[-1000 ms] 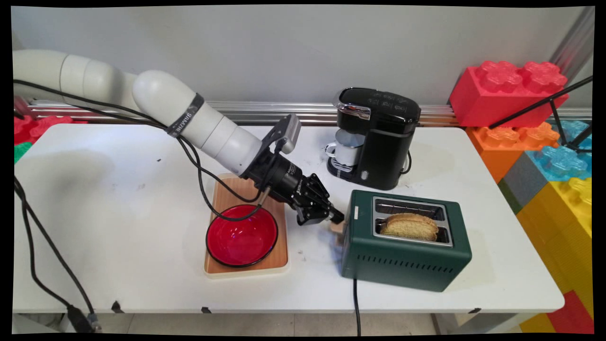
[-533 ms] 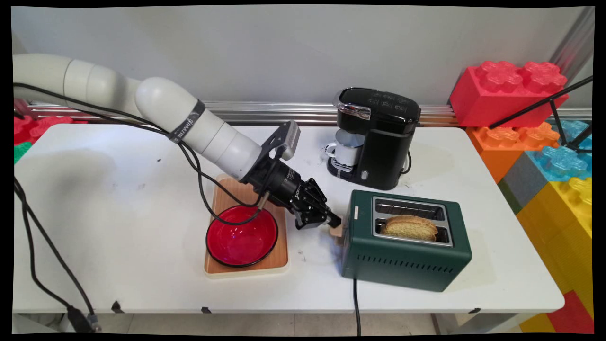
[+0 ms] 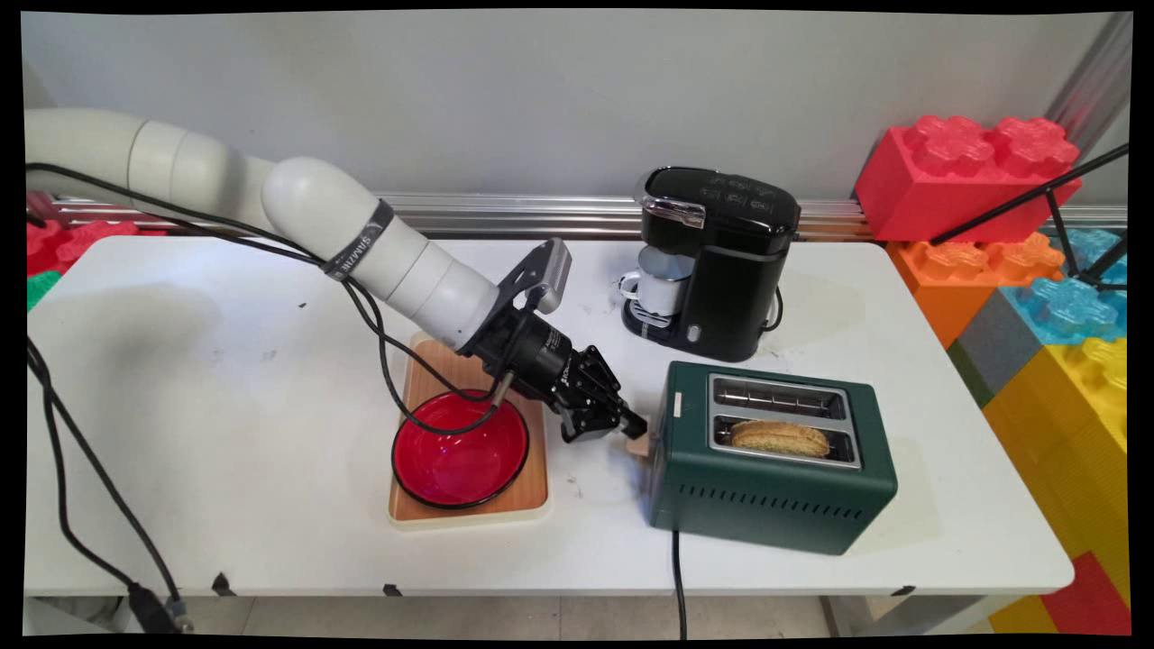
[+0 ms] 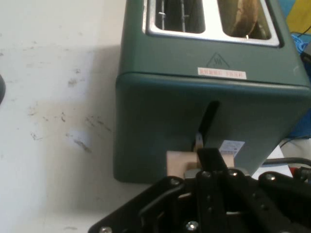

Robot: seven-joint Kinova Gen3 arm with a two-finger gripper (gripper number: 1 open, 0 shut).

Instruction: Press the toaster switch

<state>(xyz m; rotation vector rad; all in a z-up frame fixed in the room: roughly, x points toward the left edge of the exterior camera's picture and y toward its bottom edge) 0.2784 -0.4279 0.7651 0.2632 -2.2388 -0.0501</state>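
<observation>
A dark green toaster [image 3: 775, 487] stands on the white table, right of centre. A slice of toast [image 3: 780, 438] sits low in its near slot; the far slot is empty. My gripper [image 3: 634, 424] is shut, its tips resting on top of the tan lever [image 3: 639, 444] on the toaster's left end. In the hand view the closed fingertips [image 4: 210, 158] sit against the lever [image 4: 179, 164], low in the slot of the toaster's [image 4: 160, 116] end wall. The toast [image 4: 245, 17] shows at the top of that view.
A red bowl [image 3: 460, 451] on a wooden tray [image 3: 532, 500] lies just left of the gripper. A black coffee maker [image 3: 717, 261] with a white mug [image 3: 656, 284] stands behind the toaster. The toaster's cord [image 3: 678, 586] runs off the front edge. Big toy blocks [image 3: 969, 176] are stacked at the right.
The gripper has moved down with the lever under its tips. The toast has sunk from well above the slot to nearly level with it.
</observation>
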